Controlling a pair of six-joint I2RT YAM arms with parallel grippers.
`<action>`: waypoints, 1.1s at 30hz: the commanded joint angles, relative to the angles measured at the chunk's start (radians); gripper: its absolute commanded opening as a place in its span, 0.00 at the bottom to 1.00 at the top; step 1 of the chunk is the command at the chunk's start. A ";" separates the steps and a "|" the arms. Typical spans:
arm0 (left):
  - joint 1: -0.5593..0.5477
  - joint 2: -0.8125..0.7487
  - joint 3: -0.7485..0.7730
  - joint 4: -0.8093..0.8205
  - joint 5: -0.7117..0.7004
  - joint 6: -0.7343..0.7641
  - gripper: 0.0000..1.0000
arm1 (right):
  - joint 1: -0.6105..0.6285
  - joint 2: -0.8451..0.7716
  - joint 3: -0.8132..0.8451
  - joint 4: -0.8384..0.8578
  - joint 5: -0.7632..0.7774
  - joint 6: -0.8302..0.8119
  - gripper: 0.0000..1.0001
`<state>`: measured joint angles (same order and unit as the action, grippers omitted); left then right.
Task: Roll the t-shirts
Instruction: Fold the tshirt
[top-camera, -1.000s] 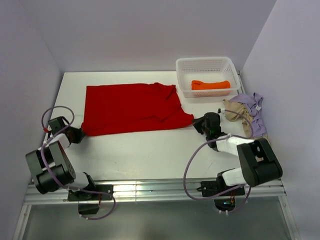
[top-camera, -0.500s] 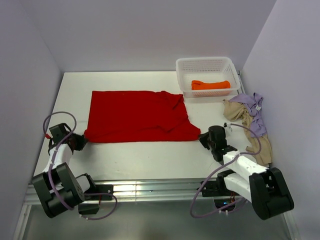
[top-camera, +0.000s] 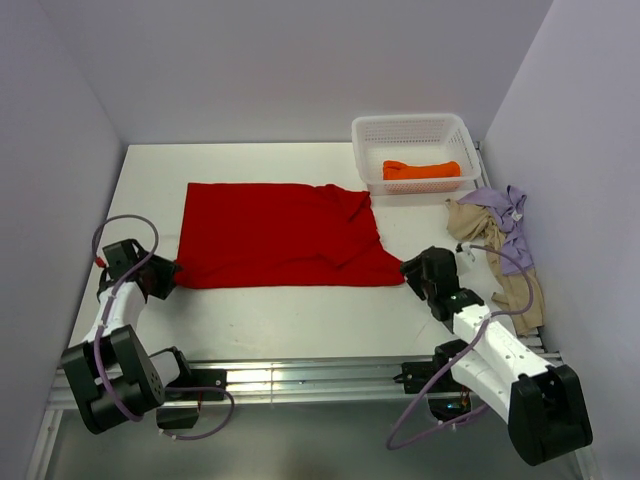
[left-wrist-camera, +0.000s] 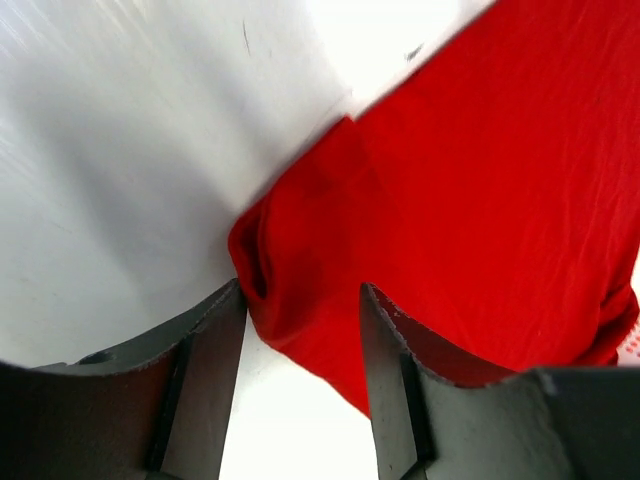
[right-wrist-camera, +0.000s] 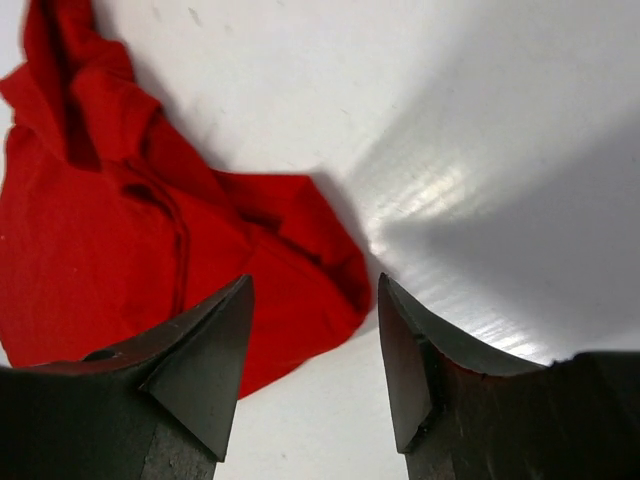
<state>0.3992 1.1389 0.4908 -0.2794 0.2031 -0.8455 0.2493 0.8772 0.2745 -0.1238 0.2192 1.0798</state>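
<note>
Lying flat, the red t-shirt (top-camera: 280, 235) runs left-right.

Lab robot test cell: white table (top-camera: 300, 320), plain enclosing walls (top-camera: 300, 70), robot arms (top-camera: 490, 345) on aluminium rail (top-camera: 300, 378).

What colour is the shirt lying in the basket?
Orange. The shirt shows best in the top view, inside the white basket.

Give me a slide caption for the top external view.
Left gripper and right gripper, both open, flank the near corners of the spread red t-shirt.
</note>
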 joint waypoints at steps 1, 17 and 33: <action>-0.003 -0.024 0.054 -0.027 -0.071 0.029 0.53 | 0.005 -0.038 0.095 -0.072 0.062 -0.083 0.60; -0.002 -0.111 0.100 -0.013 -0.155 0.035 0.50 | 0.162 0.225 0.230 0.199 -0.208 -0.153 0.55; -0.120 -0.183 0.057 0.204 0.160 0.089 0.99 | 0.341 0.624 0.371 0.368 -0.179 -0.006 0.52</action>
<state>0.2817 0.9398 0.5140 -0.1085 0.3279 -0.7776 0.5709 1.4708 0.6029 0.1879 0.0128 1.0332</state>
